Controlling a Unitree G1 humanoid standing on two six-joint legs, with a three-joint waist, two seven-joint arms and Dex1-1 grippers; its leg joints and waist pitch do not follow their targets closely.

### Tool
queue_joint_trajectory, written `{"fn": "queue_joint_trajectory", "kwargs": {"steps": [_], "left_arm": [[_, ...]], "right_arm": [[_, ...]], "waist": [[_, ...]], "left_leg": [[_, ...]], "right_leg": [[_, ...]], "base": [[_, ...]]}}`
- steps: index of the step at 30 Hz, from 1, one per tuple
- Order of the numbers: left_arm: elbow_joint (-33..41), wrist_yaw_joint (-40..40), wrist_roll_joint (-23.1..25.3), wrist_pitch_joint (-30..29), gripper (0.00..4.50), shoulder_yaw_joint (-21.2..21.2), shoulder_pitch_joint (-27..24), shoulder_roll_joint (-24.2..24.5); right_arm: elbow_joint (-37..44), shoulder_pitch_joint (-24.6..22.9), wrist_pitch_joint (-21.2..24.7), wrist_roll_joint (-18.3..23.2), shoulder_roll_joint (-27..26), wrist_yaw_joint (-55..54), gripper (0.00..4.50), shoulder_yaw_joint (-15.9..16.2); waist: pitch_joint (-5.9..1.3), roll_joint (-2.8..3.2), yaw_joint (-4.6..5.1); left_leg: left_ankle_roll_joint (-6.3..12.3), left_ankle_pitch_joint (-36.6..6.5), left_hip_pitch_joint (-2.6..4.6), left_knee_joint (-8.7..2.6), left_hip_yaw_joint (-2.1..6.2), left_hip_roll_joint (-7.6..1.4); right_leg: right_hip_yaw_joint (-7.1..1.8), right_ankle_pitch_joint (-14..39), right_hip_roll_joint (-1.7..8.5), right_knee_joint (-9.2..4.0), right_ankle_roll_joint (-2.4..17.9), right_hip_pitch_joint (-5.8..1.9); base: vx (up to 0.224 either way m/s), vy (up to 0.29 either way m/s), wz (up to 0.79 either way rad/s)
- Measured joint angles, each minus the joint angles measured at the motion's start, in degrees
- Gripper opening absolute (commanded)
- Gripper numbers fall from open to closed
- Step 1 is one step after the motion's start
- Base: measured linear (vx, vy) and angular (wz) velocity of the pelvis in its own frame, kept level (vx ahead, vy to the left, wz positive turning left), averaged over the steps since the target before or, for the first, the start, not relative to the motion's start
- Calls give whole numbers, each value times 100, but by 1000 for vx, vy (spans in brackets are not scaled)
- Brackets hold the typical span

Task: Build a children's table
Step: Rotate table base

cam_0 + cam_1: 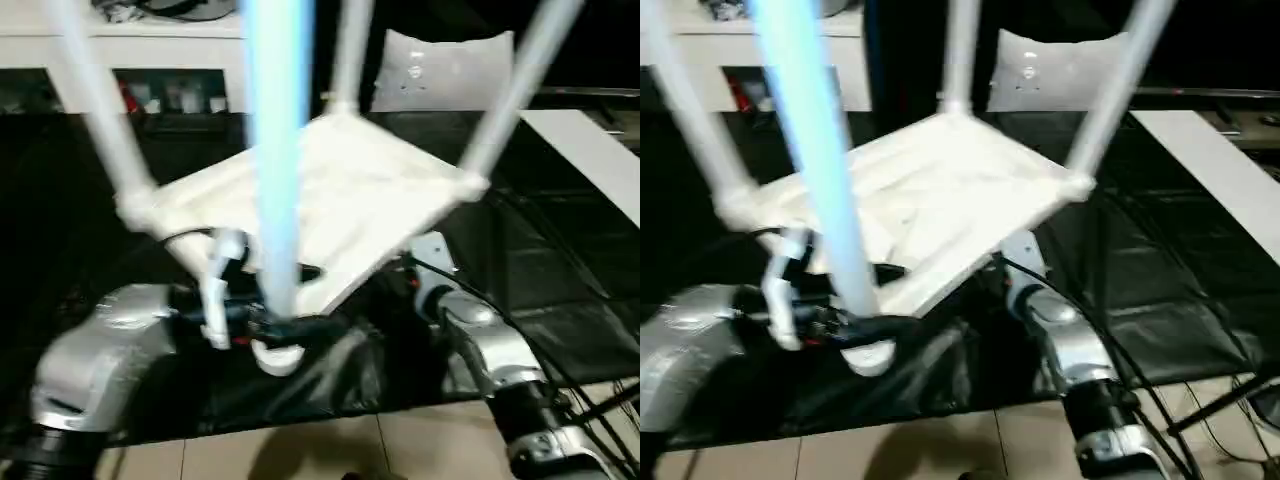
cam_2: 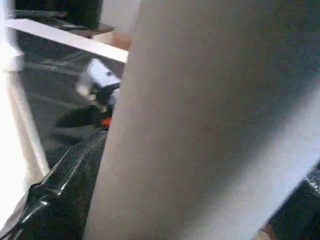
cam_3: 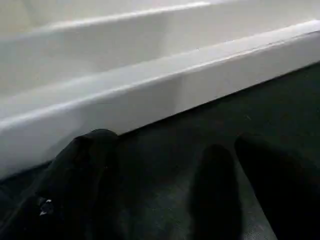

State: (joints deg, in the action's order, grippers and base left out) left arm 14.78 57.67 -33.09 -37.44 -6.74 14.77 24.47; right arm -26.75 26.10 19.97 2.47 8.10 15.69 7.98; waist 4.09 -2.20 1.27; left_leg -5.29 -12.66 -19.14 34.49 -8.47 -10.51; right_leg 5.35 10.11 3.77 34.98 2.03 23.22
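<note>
table top [image 1: 340, 195] upside down on mat [image 1: 560, 290] | legs [image 1: 515, 85] upright | cabinet [image 1: 160, 50] behind

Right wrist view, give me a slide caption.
Open right gripper above the dark mat, just short of the upturned table top's white rim.

A black sheet [image 1: 560, 300] was spread over a raised table as the work surface, and pale floor tiles [image 1: 330, 450] were exposed along its near edge. The white table top [image 1: 330, 200] was seen upside down on the sheet, tilted, with its four legs [image 1: 510, 80] standing up from the corners. A long white board [image 1: 590, 150] lay on the sheet to the right, well apart from the table top, and thin black cables [image 1: 1200, 400] were seen at the sheet's near right edge.
</note>
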Motion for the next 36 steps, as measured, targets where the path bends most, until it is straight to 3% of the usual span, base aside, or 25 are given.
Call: {"fn": "queue_joint_trajectory", "kwargs": {"steps": [5,14,23,28,32,36], "left_arm": [[-116,-316,158,31,443,-223,190,-473],[-755,-712,702,656,443,-816,663,-1254],[-1389,-1025,1086,1400,443,-883,1021,-1609],[-1445,-791,1163,1472,443,-885,1011,-1227],[-1609,-391,1303,1432,443,-917,963,-620],[-1853,111,1530,1491,443,-1000,926,47]], "right_arm": [[-103,127,-143,-55,-117,84,450,105],[-159,155,-376,-98,-166,107,450,80],[-15,-151,-409,-39,-9,180,450,-86],[311,-438,-182,129,342,378,450,-340],[868,-680,336,517,539,495,450,-857],[1463,-895,701,815,716,732,450,-961]], "waist": [[0,-1,-11],[0,0,-41],[-9,29,-157],[-14,56,-172],[-17,69,-143],[-22,86,-148]], "left_leg": [[-31,17,0,2,-3,-47],[-30,17,-11,-1,-3,-47],[-32,18,-10,2,-3,-45],[-31,18,-9,0,-3,-46],[-31,19,-4,-1,-3,-47],[-31,19,0,-3,-3,-48]], "right_leg": [[3,-10,-52,-2,17,0],[5,-10,-52,-7,18,3],[4,-13,-49,-7,22,2],[6,-13,-50,-6,22,2],[6,-14,-52,-4,23,2],[6,-14,-54,-4,23,2]], "base": [[0,0,0],[0,0,0],[0,0,0],[0,0,0],[0,0,0],[0,0,0]]}}
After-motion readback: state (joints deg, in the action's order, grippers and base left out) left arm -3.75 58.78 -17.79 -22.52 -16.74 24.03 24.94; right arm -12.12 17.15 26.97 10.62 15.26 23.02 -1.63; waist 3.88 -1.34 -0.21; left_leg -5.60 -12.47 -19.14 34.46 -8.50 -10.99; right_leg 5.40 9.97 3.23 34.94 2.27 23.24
